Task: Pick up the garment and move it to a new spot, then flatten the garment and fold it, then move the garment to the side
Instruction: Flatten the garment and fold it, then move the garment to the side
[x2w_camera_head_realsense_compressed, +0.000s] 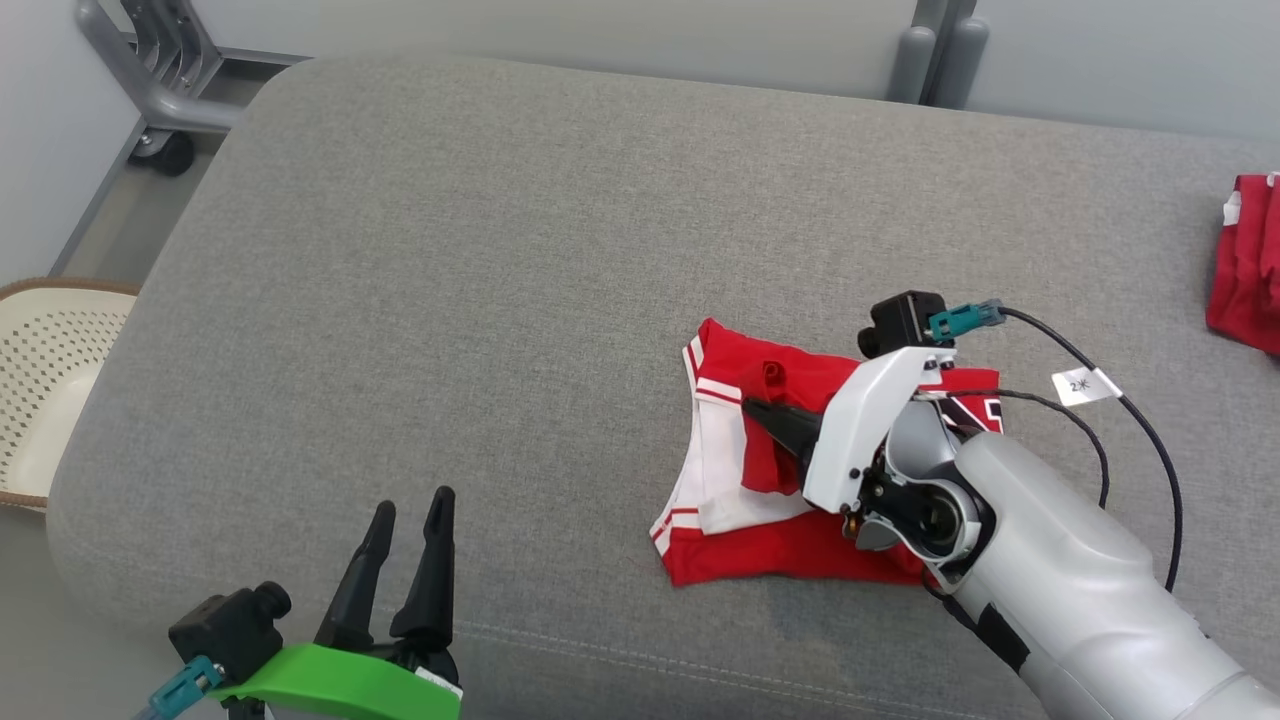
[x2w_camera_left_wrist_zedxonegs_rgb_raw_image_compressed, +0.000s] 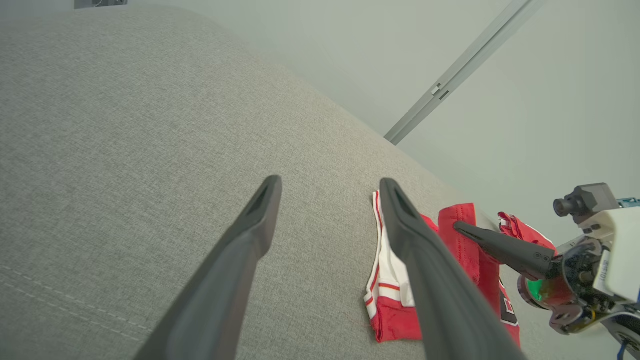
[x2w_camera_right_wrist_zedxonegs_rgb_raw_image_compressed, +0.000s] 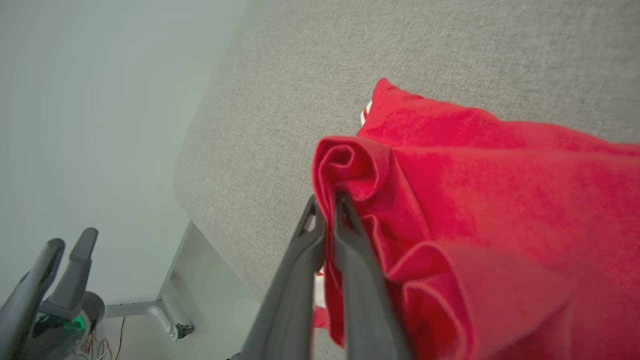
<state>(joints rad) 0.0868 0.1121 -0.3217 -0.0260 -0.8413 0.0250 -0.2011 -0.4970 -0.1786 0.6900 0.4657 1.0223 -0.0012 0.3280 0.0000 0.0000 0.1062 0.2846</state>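
The garment (x2w_camera_head_realsense_compressed: 760, 500) is a red piece with white trim, lying partly folded on the grey cushion at centre right. My right gripper (x2w_camera_head_realsense_compressed: 752, 408) is shut on a red fold of the garment (x2w_camera_right_wrist_zedxonegs_rgb_raw_image_compressed: 450, 200), pinching the cloth between its fingertips (x2w_camera_right_wrist_zedxonegs_rgb_raw_image_compressed: 345, 205) and lifting that fold a little. From the left wrist view the garment (x2w_camera_left_wrist_zedxonegs_rgb_raw_image_compressed: 390, 300) lies beyond my right finger, with the right gripper (x2w_camera_left_wrist_zedxonegs_rgb_raw_image_compressed: 457, 226) over it. My left gripper (x2w_camera_head_realsense_compressed: 415, 505) is open above the cushion's front edge at lower left, fingers (x2w_camera_left_wrist_zedxonegs_rgb_raw_image_compressed: 260, 210) spread over bare fabric, well apart from the garment.
The grey cushioned surface (x2w_camera_head_realsense_compressed: 480, 280) spans the view. Another red cloth (x2w_camera_head_realsense_compressed: 1245, 270) lies at the far right edge. A perforated cream basket (x2w_camera_head_realsense_compressed: 40, 370) stands off the left side. A grey metal frame with a caster (x2w_camera_head_realsense_compressed: 160, 110) is at the back left.
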